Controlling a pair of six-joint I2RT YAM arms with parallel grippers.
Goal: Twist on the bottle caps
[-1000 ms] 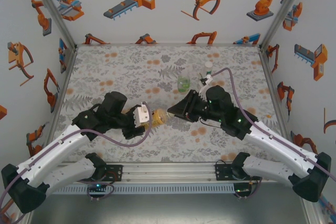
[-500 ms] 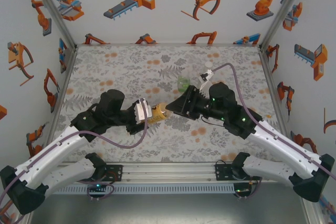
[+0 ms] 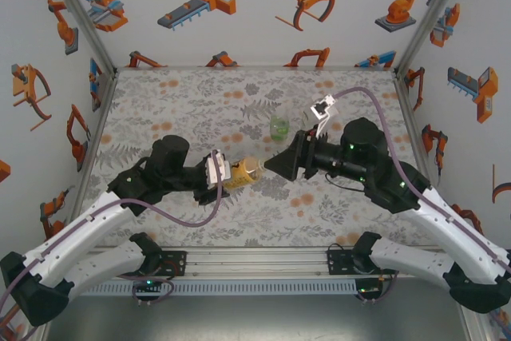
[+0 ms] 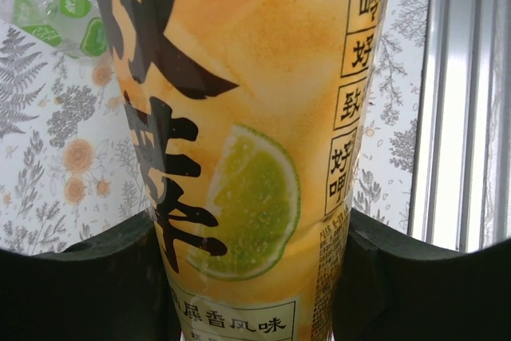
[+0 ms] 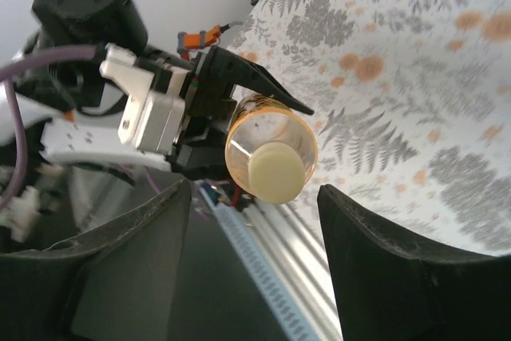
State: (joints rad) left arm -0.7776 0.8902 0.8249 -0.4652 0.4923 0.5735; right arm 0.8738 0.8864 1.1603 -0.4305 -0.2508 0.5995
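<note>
Drawn back since the earlier frames, the right pincer (image 3: 275,166) is now being kept just short of the cap end. Its fingers (image 5: 136,261) are being held apart with nothing between them.

The amber-filled clear plastic bottle (image 3: 242,172) is being clamped around its body by the left pincer (image 3: 220,175), whose jaws are being pressed against both sides of the orange label in the left wrist view. It is being presented roughly level over the middle of the floral-patterned bench (image 3: 184,109), nearer the near edge. Its neck is being aimed at the right arm, evidently so that the cap can be turned end-on.

The small round pale yellow cap (image 5: 275,173) is being seen seated on the neck, squarely ahead of the gap between the right fingers. Whether it is fully tightened cannot be told. The release is being read either as a re-grip between turns or as this bottle being finished.

The short green-tinted clear bottle (image 3: 279,127) is being left standing toward the far edge, just beside the right wrist, so a sideways swing there is being judged risky. Open bench is being left toward the far-left corner and along the left edge. The metal rail at the near edge is being kept clear of the held bottle.
</note>
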